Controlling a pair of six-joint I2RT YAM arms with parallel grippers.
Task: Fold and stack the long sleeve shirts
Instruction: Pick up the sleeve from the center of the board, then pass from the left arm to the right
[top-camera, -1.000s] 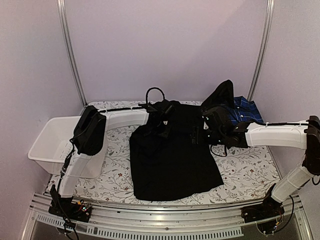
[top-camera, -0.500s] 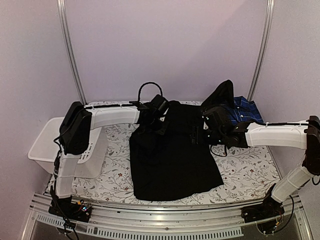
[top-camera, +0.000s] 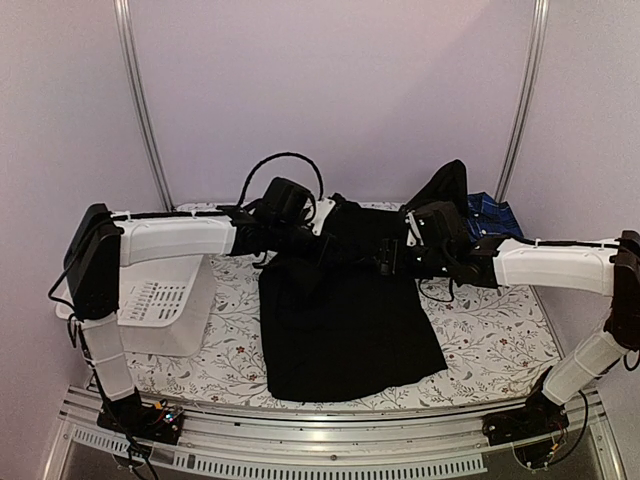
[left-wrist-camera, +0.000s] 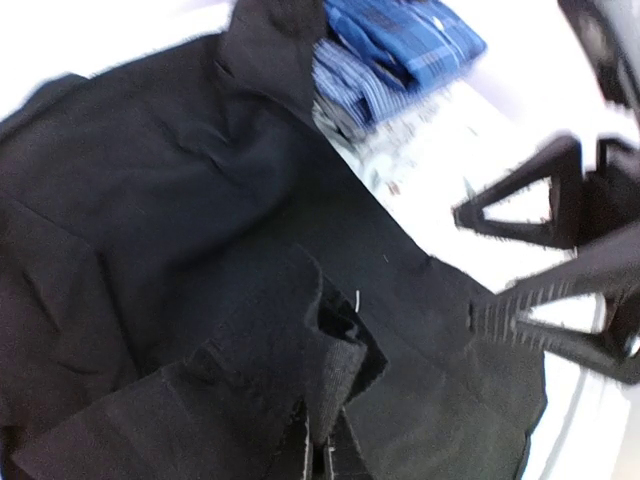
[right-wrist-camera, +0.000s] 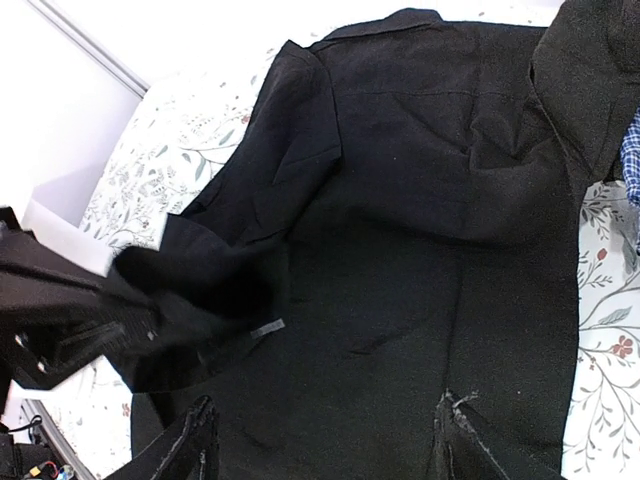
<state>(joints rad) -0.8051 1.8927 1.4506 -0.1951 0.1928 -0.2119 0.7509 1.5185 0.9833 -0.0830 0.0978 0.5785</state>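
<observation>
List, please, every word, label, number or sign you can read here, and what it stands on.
None readable: no lettering shows on the black shirt, the blue plaid shirt, the white slotted basket or the floral table cover.
A small pale tab on the black shirt is too blurred to tell whether it bears text.

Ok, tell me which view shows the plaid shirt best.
Left wrist: the plaid shirt shows widest there, its pattern clear. Top external shows only a part beyond the right arm; right wrist catches a blue sliver at its edge.
</observation>
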